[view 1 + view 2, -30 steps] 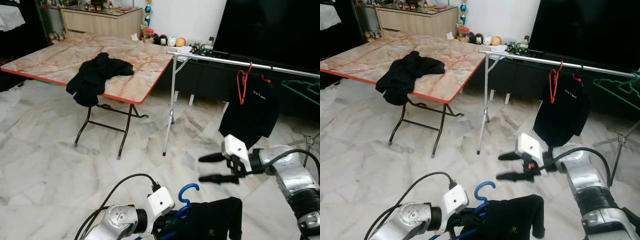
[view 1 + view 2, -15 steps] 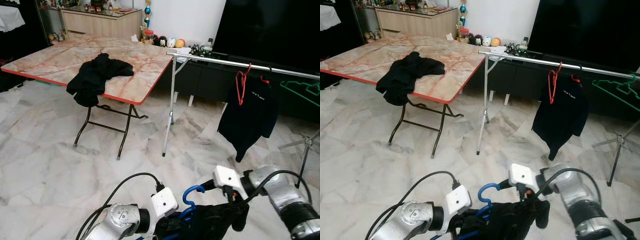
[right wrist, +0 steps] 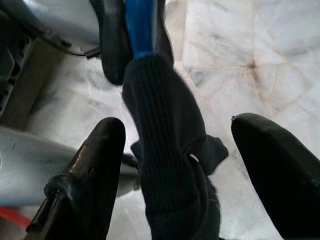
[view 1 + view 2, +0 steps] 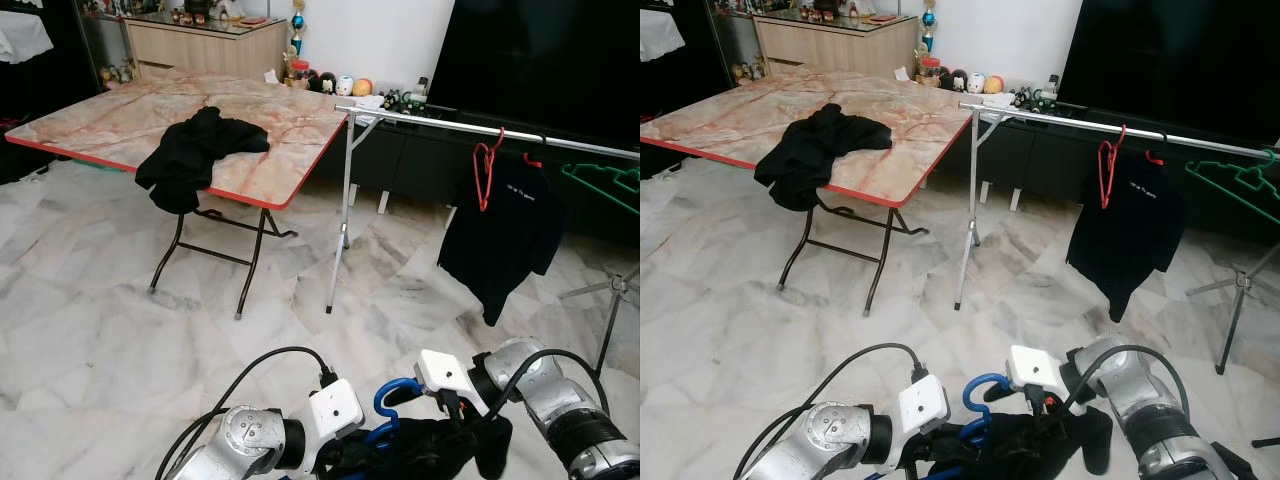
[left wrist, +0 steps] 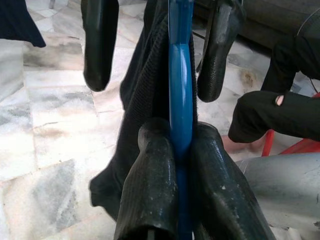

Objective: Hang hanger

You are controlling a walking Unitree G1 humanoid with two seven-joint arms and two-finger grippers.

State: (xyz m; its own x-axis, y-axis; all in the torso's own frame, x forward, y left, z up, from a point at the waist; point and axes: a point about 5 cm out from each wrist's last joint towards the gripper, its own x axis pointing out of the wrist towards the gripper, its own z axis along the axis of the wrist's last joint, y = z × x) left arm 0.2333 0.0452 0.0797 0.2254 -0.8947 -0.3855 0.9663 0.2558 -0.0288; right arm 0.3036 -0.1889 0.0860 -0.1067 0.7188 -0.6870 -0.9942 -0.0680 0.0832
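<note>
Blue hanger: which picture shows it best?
The left wrist view: the blue hanger runs up the middle, pinched by the left gripper, with a black shirt draped on it. The eye views show just its hook; the right wrist view shows a short blue piece.

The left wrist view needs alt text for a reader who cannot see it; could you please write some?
The left gripper is shut on a blue hanger draped with a black garment, seen edge-on over a pale marble floor. The right gripper's open fingers flank the hanger further along.
</note>
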